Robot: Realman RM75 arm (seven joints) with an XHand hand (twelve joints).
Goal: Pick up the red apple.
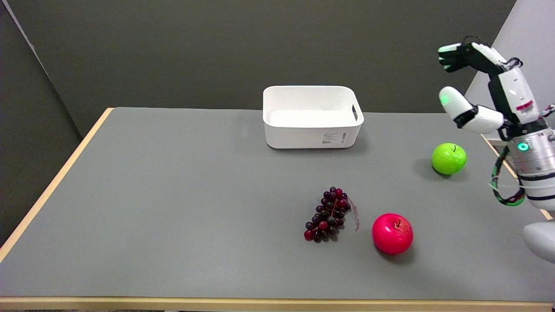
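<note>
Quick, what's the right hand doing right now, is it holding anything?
Right hand: open, fingers apart, holding nothing, raised in the air at the table's far right. The red apple sits untouched on the table.

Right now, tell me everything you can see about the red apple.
The red apple is glossy, bright pinkish red, round, with a short dark stem in its top dimple. It sits upright on the grey table, near the front edge, just right of the grapes without touching them. Nothing holds it; the hand is raised far off.

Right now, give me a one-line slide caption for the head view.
Open right hand raised above the table's far right; red apple untouched beside grapes.
</note>
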